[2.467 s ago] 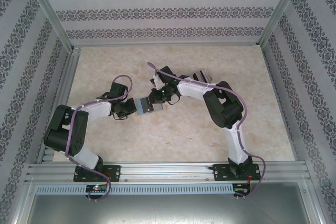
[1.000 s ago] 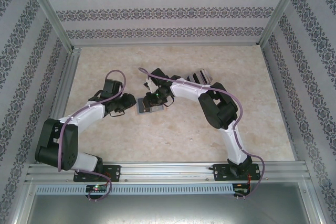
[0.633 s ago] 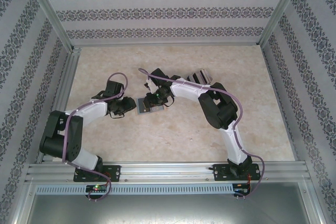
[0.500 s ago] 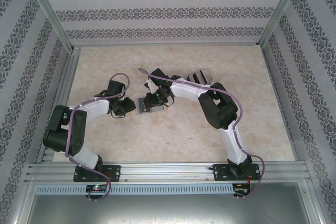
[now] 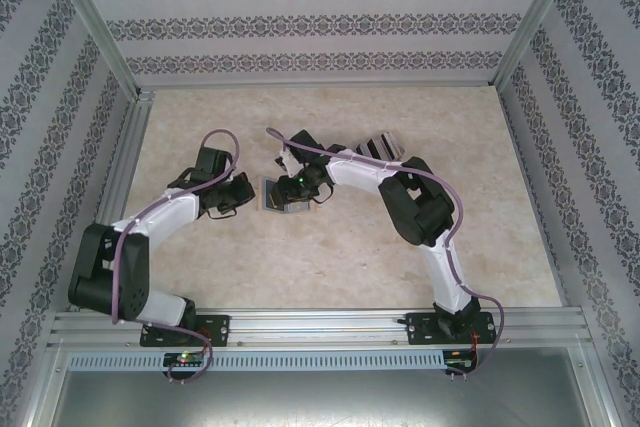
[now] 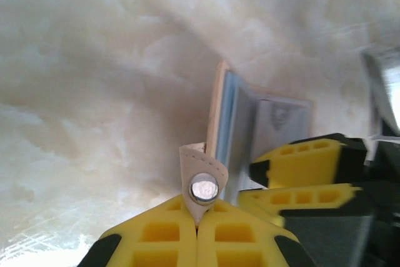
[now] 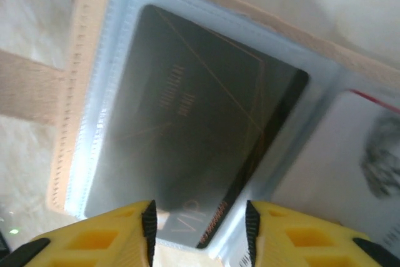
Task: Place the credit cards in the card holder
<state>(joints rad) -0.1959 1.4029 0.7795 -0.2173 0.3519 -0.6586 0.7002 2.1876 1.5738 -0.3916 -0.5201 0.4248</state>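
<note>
Now that your left jaws have clamped shut on the little snap strap (image 6: pixel 201 176) of the card holder (image 6: pixel 250 117), you've actually got the holder pinned. A moment ago those jaws were still apart beside it. Meanwhile your right jaws have eased open. In the right wrist view they stand spread at the bottom edge of the frame, and the dark card (image 7: pixel 194 110) runs from between them up toward the upper right, already lying inside one of the holder's clear sleeves. I'd read that as this card being pretty much seated and the right side letting go, though I can't swear the tips are off its near end.

In the left wrist view the strap sits bottom centre, squeezed between the yellow tips. The holder's open pages are just above it and the right jaws are just to its right. From overhead, the holder lies on the table (image 5: pixel 350 247) a bit left of centre, between the two wrists. The pale striped stack (image 5: pixel 378 144) up and to the right of it is probably the remaining cards, so you're likely not done yet.
</note>
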